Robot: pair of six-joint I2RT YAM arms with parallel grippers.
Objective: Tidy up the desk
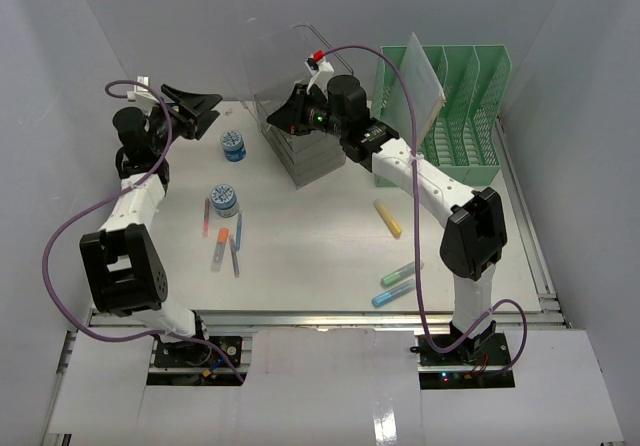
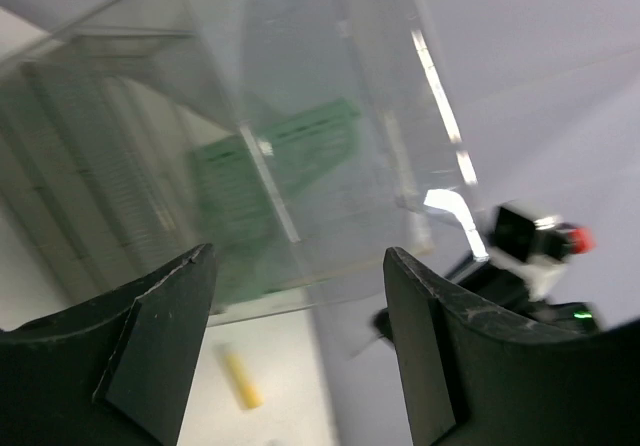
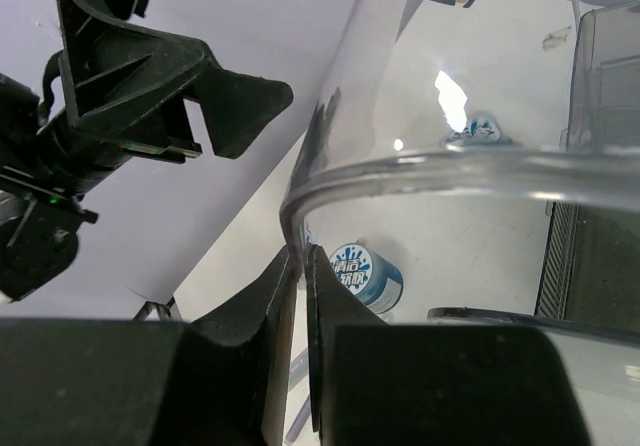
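The left fingers (image 2: 150, 346) stand spread wide with only air between them, holding and touching nothing. In the overhead view they hang near the 10 o'clock corner, tips pointing towards 3 o'clock. The right fingers (image 3: 250, 346) are pinched almost together on the thin curved wall of a clear plastic box (image 3: 450, 156), and they hold it raised at about 12 o'clock, above a grey translucent drawer unit (image 1: 310, 161). The large flat white rectangular worktop (image 1: 320, 236) lies level beneath both arms and fills the middle of the overhead view. Its long axis runs from 9 o'clock to 3 o'clock, and its aluminium rail (image 1: 320, 317) lies along the 6 o'clock edge, just beyond the arm bases. On the worktop, two small round tubs with blue-and-white labels (image 1: 233, 146) sit towards 10 o'clock, one nearer the rail than the other. A loose cluster of pens (image 1: 222, 244) lies at 8 o'clock. A yellow marker (image 1: 387, 218) lies right of centre, its length running from 11 to 5 o'clock. A green highlighter (image 1: 402, 272) and a blue highlighter (image 1: 393, 293) lie side by side at 5 o'clock, and a green mesh file holder (image 1: 465, 116) stands at 2 o'clock.
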